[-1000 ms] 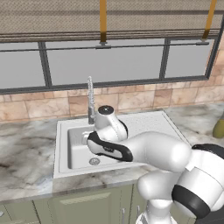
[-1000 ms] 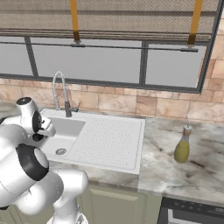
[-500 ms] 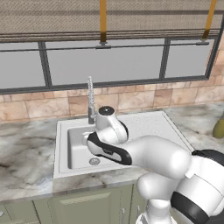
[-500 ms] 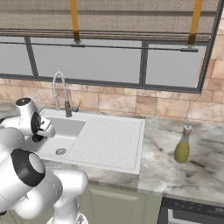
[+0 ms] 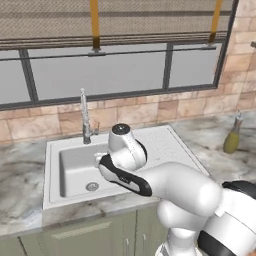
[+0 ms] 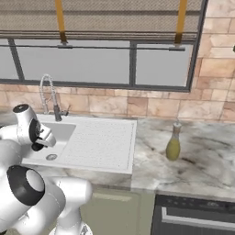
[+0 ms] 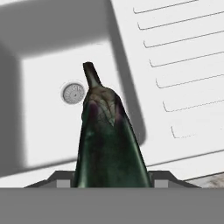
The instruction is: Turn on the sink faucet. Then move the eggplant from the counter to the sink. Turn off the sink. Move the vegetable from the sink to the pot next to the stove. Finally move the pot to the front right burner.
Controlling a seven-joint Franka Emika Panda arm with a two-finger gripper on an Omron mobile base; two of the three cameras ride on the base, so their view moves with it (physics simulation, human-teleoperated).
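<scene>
Marble-look tabletop (image 5: 20, 210) with dark veins runs beneath a brick-tiled wall and a wide window, over pale green cabinets. Set into it is the white sink (image 5: 165, 145), with one deep square basin on one side and a ridged drainboard (image 6: 101, 142) on the other; a round metal drain (image 5: 91, 186) sits in the basin floor. At the back rim stands the chrome gooseneck faucet (image 5: 85, 117), upright, with its small lever at the base; no water stream can be made out in the base views. An olive-yellow bottle (image 6: 173, 143) stands on the tabletop well apart from the sink, on the drainboard side. The dishwasher edge (image 6: 193, 211) shows at the lower corner of the right base view. The robot arm reaches over the front of the basin, its hand positioned above the basin opening. In the hand view, the eggplant (image 7: 109, 140) projects forward from the pincer (image 7: 111, 181), stem end pointing away from the hand and toward the basin floor, with the drain (image 7: 73, 92) visible just beside its stem tip. The eggplant is raised above the basin, not resting on the basin floor. The pincer is clenched on the eggplant's thick end, the finger tips showing on either side of the vegetable. The eggplant's surface reads very dark purple-black with a greenish sheen.
</scene>
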